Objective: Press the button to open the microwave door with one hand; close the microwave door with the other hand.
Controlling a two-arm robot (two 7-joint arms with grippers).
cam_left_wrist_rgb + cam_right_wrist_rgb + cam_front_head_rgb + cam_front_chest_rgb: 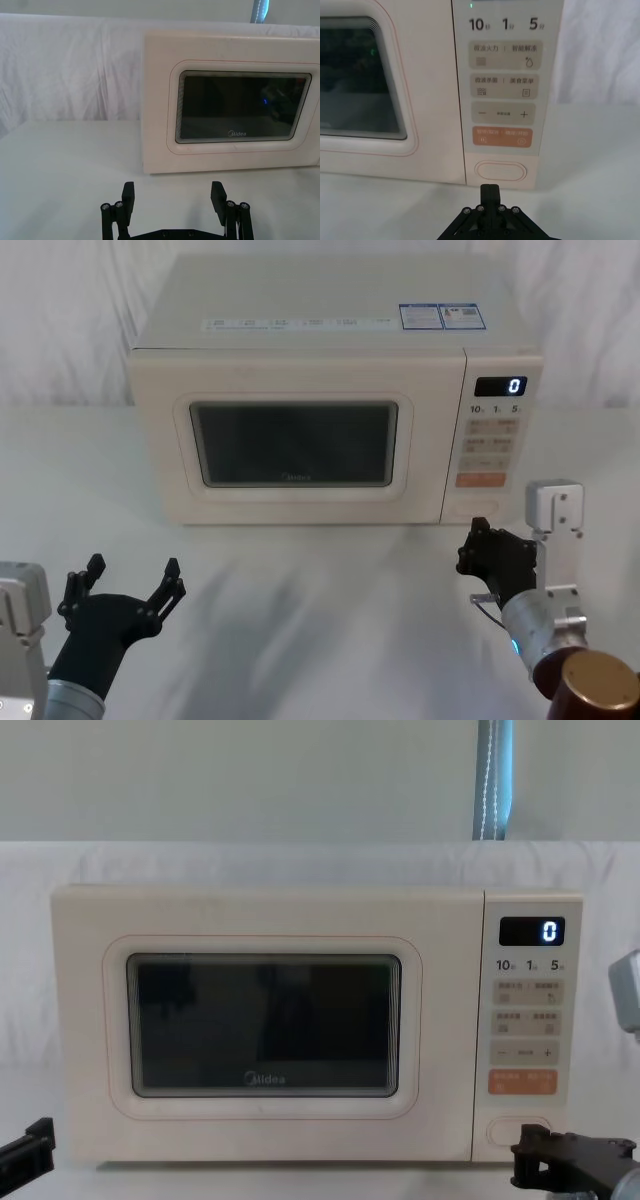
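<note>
The cream microwave [300, 350] stands at the middle of the table, and its door [293, 443] with the dark window is closed. The wide pill-shaped button [500, 171] sits at the foot of the control panel, under the orange key [502, 137]. My right gripper [490, 189] is shut, with its tips just in front of and slightly below the button [519, 1131], a small gap away. That gripper [478, 543] shows at the microwave's lower right corner. My left gripper [127, 582] is open and holds nothing; it hovers low at the near left, well short of the door [245, 105].
White cloth covers the table [320, 620] and hangs behind the microwave. The blue display [532, 931] reads 0. Bare table lies between the two arms in front of the door.
</note>
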